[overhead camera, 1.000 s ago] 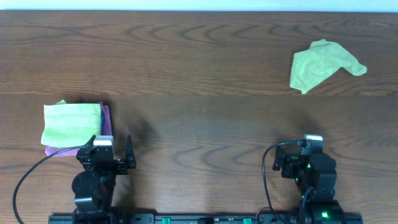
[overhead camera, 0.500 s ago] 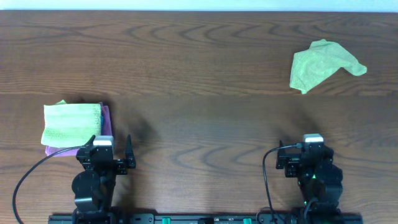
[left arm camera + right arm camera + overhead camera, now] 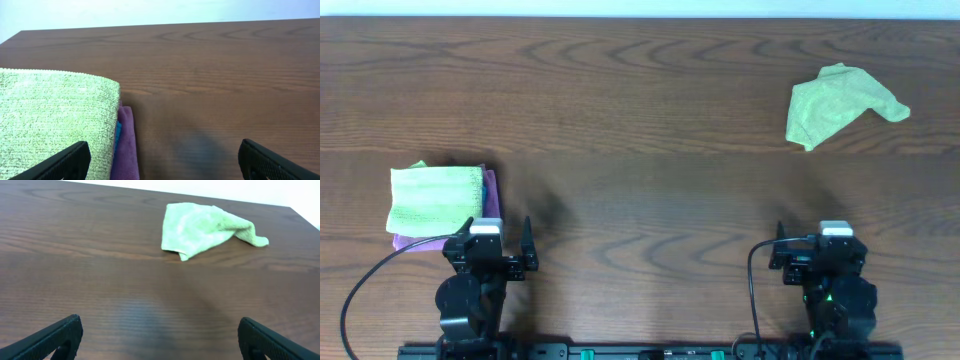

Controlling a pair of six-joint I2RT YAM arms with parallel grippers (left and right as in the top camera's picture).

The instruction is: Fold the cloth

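Note:
The cloth (image 3: 435, 196), a bright lime-green terry towel, lies folded on top of a purple cloth (image 3: 491, 196) at the left side of the table. In the left wrist view the cloth (image 3: 50, 120) fills the left half, with the purple cloth's edge (image 3: 127, 150) showing beside it. My left gripper (image 3: 500, 238) stands open just in front of the stack's right corner, nothing between its fingers (image 3: 60, 162). My right gripper (image 3: 815, 242) is open and empty over bare table near the front right edge; its fingers (image 3: 55, 337) frame only wood.
A duller, mint-green cloth (image 3: 838, 105) lies crumpled at the far right of the table, well ahead of the right gripper, and shows as the mint-green cloth (image 3: 205, 227) in the right wrist view. Both arm bases sit at the front edge.
The right arm has shifted a little to the right and risen. The left arm and both cloth piles have not moved.

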